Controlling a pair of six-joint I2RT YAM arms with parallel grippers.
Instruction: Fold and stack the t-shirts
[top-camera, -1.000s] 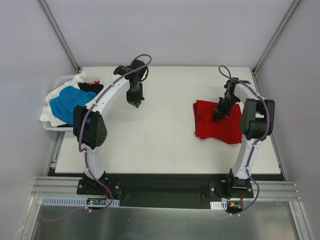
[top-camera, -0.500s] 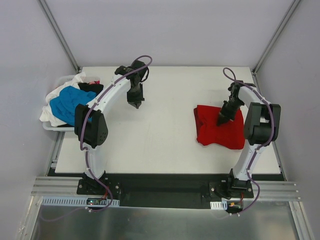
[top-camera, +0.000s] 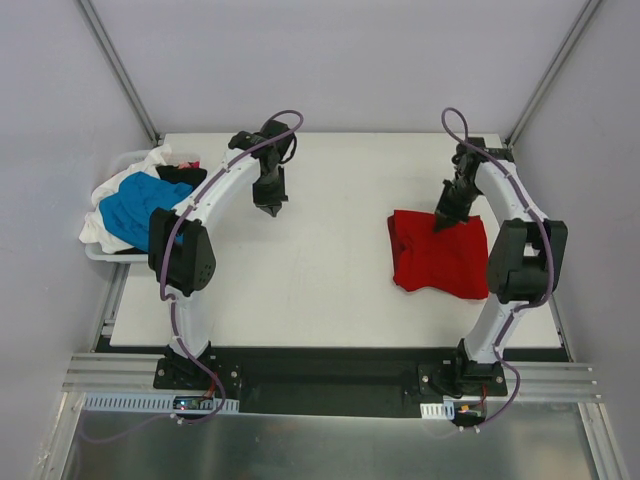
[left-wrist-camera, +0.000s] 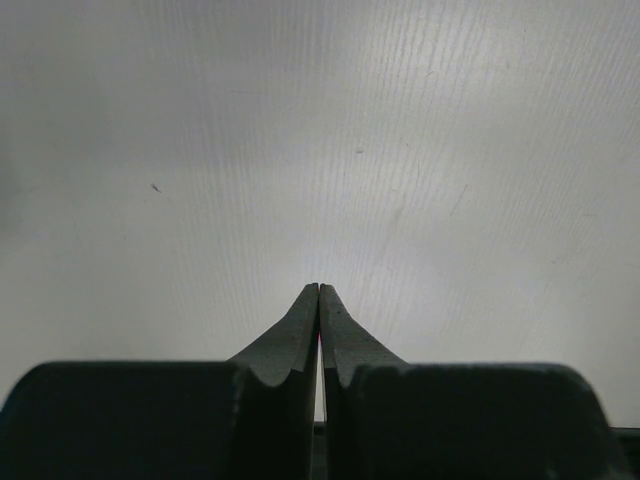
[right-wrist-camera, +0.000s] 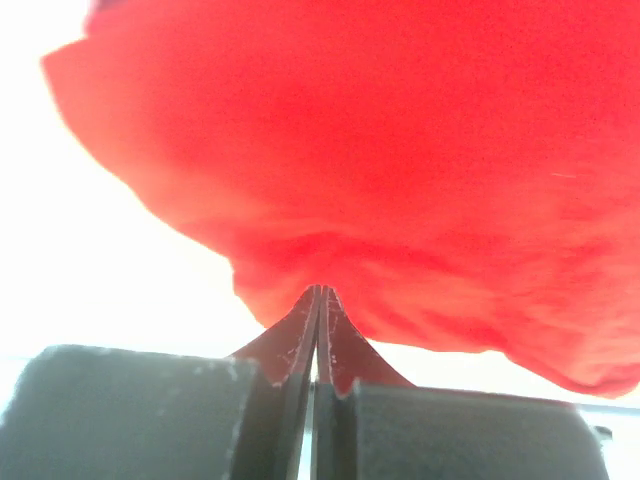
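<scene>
A white counter (top-camera: 330, 300) fills a grey-walled work cell, with two white robot arms bolted at its near edge. The left arm (top-camera: 215, 195) curves up and over towards the far left of the surface, and the right arm (top-camera: 512, 200) reaches along the right side.

On the right half of the counter lies a red t-shirt (top-camera: 440, 268), folded into a rough rectangle with loose, rumpled edges. It lies flat and well apart from the other clothes. At the counter's left edge a white bin (top-camera: 100, 255) holds a heap of unfolded t-shirts. A blue t-shirt (top-camera: 135, 208) sits on top, a white t-shirt (top-camera: 112, 188) spills over the rim, and a black t-shirt (top-camera: 182, 175) lies at the far side. A scrap of red shows beside the black one.

The right hand (top-camera: 441, 226) points down at the far edge of the red t-shirt. Its fingers are pressed together and their tips are raised clear of the cloth. No fabric is caught between them.

The left hand (top-camera: 268, 208) hangs over bare counter in the far left area. Its fingers are closed tip to tip and hold nothing.
</scene>
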